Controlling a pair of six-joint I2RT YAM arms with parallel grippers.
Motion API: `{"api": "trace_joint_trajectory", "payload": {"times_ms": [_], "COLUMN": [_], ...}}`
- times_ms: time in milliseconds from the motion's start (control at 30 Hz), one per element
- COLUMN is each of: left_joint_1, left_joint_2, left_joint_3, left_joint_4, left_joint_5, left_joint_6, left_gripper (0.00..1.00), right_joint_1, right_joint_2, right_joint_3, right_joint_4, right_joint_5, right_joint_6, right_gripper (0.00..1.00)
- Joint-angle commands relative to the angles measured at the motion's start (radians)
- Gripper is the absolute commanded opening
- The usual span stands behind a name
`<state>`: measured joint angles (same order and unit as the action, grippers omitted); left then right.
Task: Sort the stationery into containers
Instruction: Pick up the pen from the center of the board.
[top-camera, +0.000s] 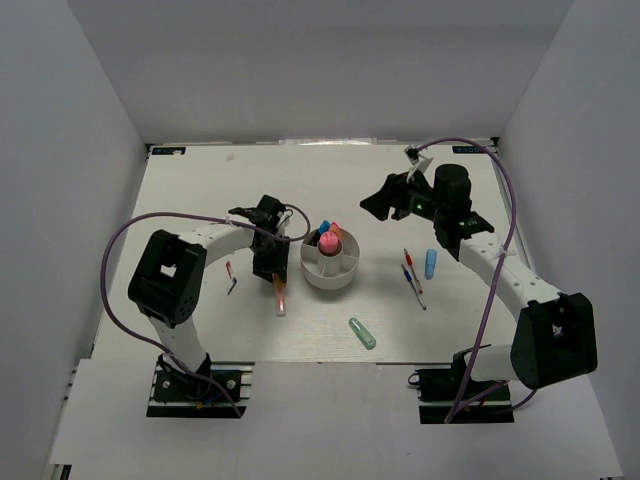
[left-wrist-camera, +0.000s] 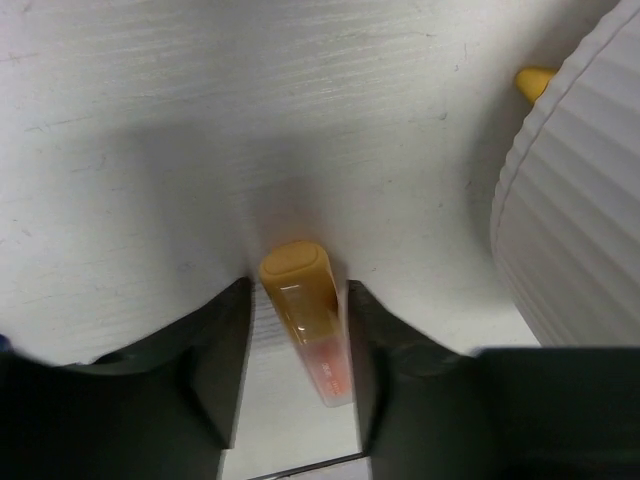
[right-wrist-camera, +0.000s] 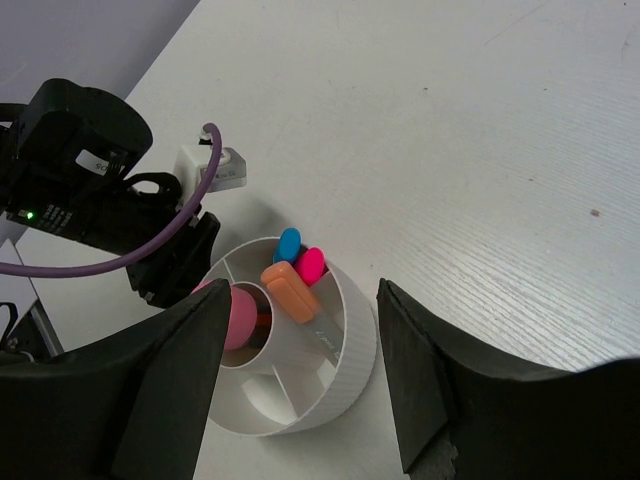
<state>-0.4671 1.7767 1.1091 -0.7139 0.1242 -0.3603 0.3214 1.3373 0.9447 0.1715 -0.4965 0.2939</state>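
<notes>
The white cup (top-camera: 330, 264) stands mid-table, also in the right wrist view (right-wrist-camera: 352, 352) and at the right of the left wrist view (left-wrist-camera: 575, 230). It holds an orange highlighter (right-wrist-camera: 290, 290), a blue one (right-wrist-camera: 288, 245), a magenta one (right-wrist-camera: 311, 264) and a pink one (right-wrist-camera: 235, 315) in the central well. My left gripper (top-camera: 270, 268) is low just left of the cup, jaws slightly apart around an orange highlighter (left-wrist-camera: 305, 315) lying on the table (top-camera: 279, 296). My right gripper (top-camera: 385, 200) is open and empty, raised behind and right of the cup (right-wrist-camera: 300, 340).
A mint-green highlighter (top-camera: 362, 333) lies near the front edge. A blue highlighter (top-camera: 431, 263) and thin red and blue pens (top-camera: 413, 279) lie right of the cup. Two short pens (top-camera: 231, 277) lie left of the left gripper. White walls enclose the table.
</notes>
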Motion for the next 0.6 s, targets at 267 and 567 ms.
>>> {"api": "trace_joint_trajectory", "payload": {"times_ms": [267,567], "left_joint_1": [-0.004,0.056], "left_joint_2": [-0.060,-0.193], "left_joint_3": [-0.017,0.037], "left_joint_4": [0.005,0.043], "left_joint_5": [0.022,0.002], "left_joint_6": [-0.042,-0.127], "left_gripper": [0.36,0.13], "right_joint_1": [-0.012,-0.001], "right_joint_2": [-0.021,-0.020], "right_joint_3": [0.065,0.137], "right_joint_4": [-0.013,-0.102], "right_joint_5": [-0.013,-0.019], "right_joint_6": [-0.024,-0.105], "right_gripper": [0.66,0.64]}}
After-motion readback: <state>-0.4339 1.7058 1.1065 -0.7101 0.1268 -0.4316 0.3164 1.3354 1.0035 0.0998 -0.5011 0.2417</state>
